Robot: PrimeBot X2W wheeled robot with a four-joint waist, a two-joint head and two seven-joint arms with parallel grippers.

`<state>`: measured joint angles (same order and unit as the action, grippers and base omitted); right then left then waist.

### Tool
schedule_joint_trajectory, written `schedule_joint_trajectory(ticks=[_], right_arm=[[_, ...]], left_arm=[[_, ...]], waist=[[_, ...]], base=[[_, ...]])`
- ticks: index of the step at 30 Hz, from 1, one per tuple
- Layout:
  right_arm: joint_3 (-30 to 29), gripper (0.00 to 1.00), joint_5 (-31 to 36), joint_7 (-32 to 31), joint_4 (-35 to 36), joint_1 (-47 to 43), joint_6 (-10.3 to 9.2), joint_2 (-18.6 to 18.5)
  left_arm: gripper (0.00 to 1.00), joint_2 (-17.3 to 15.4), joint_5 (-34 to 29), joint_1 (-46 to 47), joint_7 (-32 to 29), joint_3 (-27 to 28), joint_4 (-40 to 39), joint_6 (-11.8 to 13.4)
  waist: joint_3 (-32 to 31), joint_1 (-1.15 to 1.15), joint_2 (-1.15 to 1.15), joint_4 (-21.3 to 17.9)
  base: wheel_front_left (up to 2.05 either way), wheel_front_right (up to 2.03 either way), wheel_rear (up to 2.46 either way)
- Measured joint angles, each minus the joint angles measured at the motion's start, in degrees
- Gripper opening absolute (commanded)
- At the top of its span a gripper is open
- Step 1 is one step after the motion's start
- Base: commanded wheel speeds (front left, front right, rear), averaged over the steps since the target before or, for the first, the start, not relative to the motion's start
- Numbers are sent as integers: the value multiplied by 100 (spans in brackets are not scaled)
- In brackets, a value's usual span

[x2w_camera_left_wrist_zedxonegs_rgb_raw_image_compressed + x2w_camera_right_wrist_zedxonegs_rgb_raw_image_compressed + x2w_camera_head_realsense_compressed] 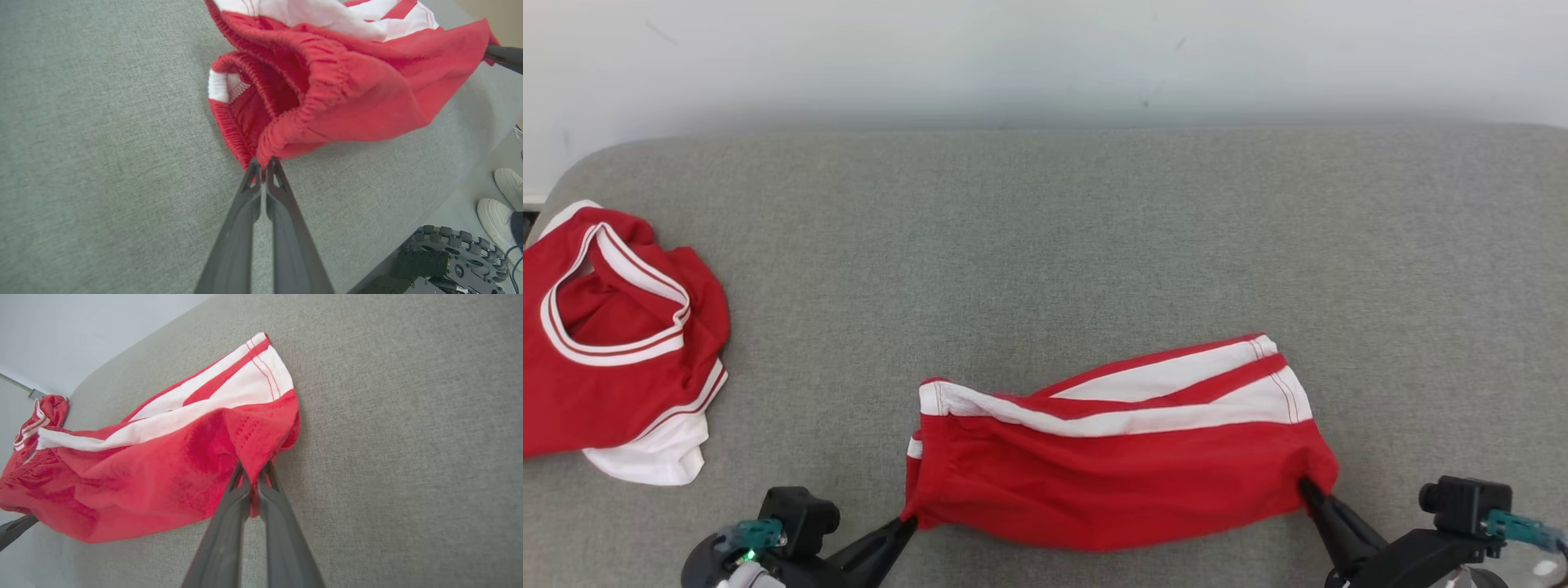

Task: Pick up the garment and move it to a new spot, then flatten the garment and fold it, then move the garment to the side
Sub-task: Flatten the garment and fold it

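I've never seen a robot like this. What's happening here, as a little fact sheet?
base: grey surface
held item: red shorts with white stripes
left pincer: shut on the waistband end
right pincer: shut on the leg end
shorts' state: stretched between the two pincers, not yet flat or folded
other item: crumpled red jersey at the far left, apart from the shorts
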<state>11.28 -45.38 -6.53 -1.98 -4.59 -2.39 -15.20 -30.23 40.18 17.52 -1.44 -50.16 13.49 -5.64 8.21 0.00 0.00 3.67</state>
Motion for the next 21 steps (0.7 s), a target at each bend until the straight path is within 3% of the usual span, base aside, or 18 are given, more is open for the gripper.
schedule_joint_trajectory(ticks=[1,2,3,4,9,15,17,21], right_arm=[[38,0,13,-76,9,2,-14,-41],[107,22,36,-162,25,16,-14,-93],[141,100,75,-211,58,18,-15,-127],[165,100,80,-265,73,24,-22,-137],[324,100,393,-476,191,62,-120,-325],[75,100,709,-432,259,182,-298,-492],[-52,100,829,-328,285,182,-363,-505],[-334,100,993,-33,308,191,-425,-468]], left_arm=[[0,2,20,0,-56,-10,-16,11],[3,-7,21,-3,-103,-9,-22,25],[74,-5,21,-3,-133,-5,-38,68],[100,-7,21,-3,-166,0,-55,88],[100,-45,73,-9,-353,90,-113,298],[100,-70,177,-128,-424,344,-88,703],[100,-59,260,-211,-269,556,-99,961],[100,25,312,-227,158,948,-168,1214]], waist=[[16,0,0,16],[31,1,0,32],[46,0,0,48],[58,1,0,66],[84,1,0,145],[-45,1,0,195],[-157,1,0,215],[-346,0,0,236]], base=[[0,0,0],[0,0,0],[0,0,0],[0,0,0],[0,0,0],[0,0,0],[0,0,0],[0,0,0]])
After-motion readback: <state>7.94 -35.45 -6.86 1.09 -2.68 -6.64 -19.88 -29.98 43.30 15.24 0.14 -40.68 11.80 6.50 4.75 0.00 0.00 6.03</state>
